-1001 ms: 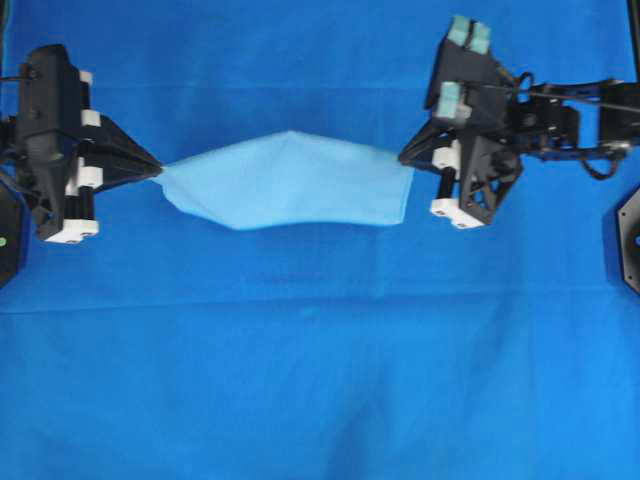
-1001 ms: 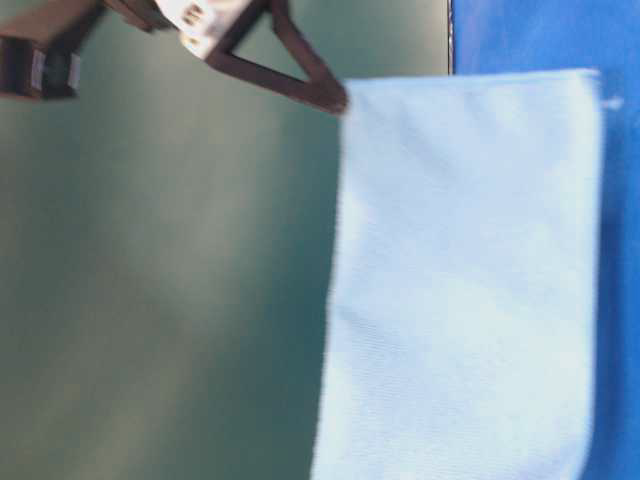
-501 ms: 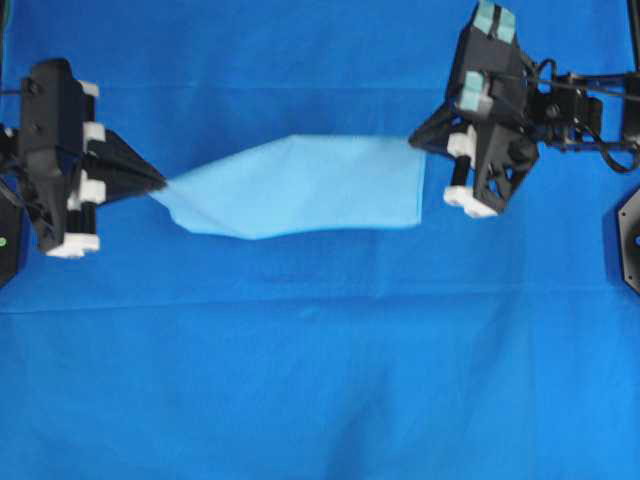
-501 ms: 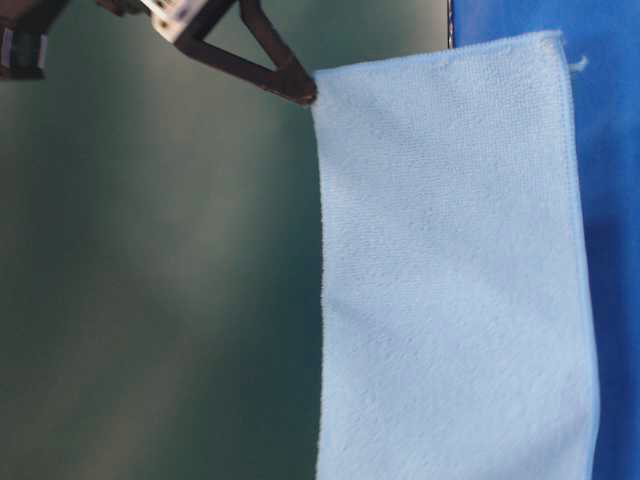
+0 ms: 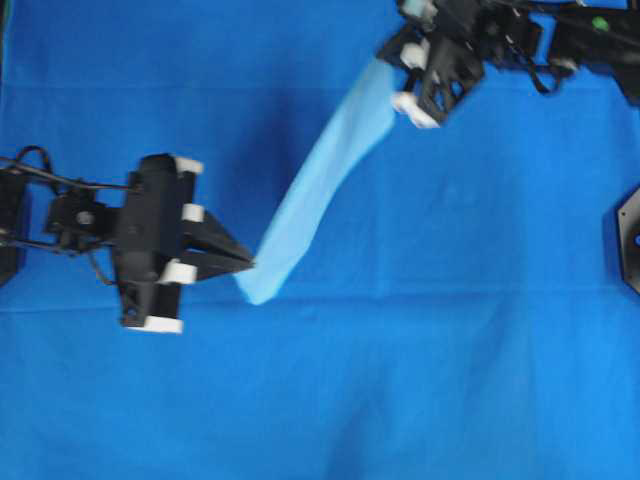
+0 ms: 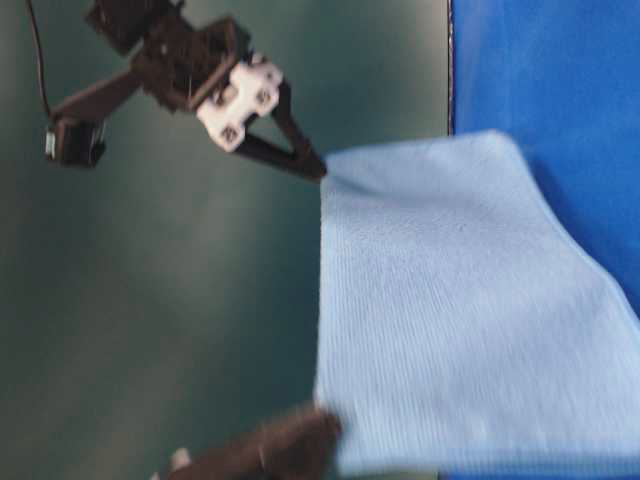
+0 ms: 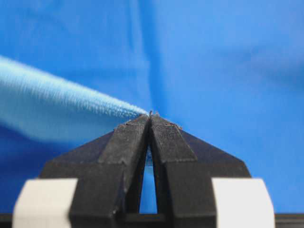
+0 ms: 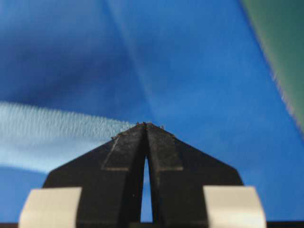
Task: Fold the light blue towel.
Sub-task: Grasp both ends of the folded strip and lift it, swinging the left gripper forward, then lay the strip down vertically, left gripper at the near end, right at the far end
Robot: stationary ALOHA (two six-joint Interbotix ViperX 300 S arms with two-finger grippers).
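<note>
Pale sky-blue microfibre, the towel (image 5: 318, 186) is held clear of the table covering (image 5: 450, 350), stretched as a narrow diagonal band from near the covering's far right edge down toward its left-centre. In the table-level view the towel (image 6: 450, 310) hangs as a broad sheet with a faint ribbed texture. The right gripper (image 5: 385, 52) has its jaws pressed together on the towel's upper end; the right wrist view shows the cloth (image 8: 57, 133) running off left from the pinched tips (image 8: 146, 124). The left gripper (image 5: 250, 264) pinches the lower end, jaws likewise pressed together on a corner, the cloth (image 7: 61, 99) running off to the left of the tips (image 7: 150, 114). The royal-blue covering shows shallow creases across its near half.
</note>
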